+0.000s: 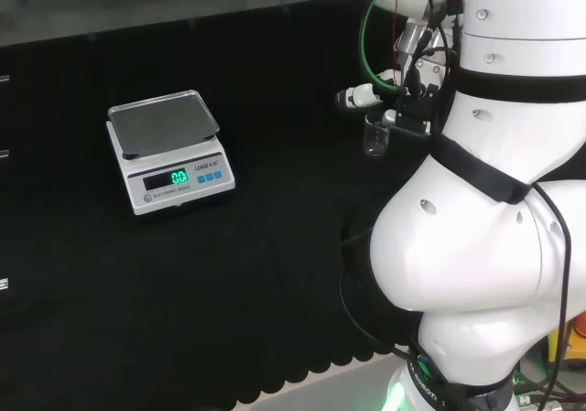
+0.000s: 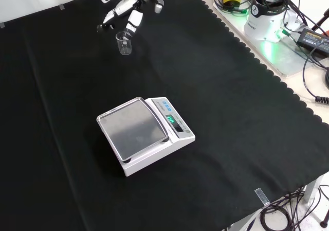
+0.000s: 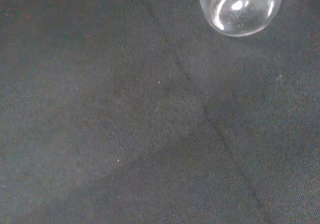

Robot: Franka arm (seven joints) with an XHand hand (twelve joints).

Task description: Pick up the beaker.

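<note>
1. In the head view the arm's white links hide much of the hand (image 1: 403, 95).
2. In the wrist view the picture's edge cuts off the beaker (image 3: 240, 9).
3. The scale's (image 2: 146, 133) display reads 0.0 in the head view.

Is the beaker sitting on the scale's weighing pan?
No. In the front view the beaker is beside the hand, well away from the scale, whose pan is bare.
</note>
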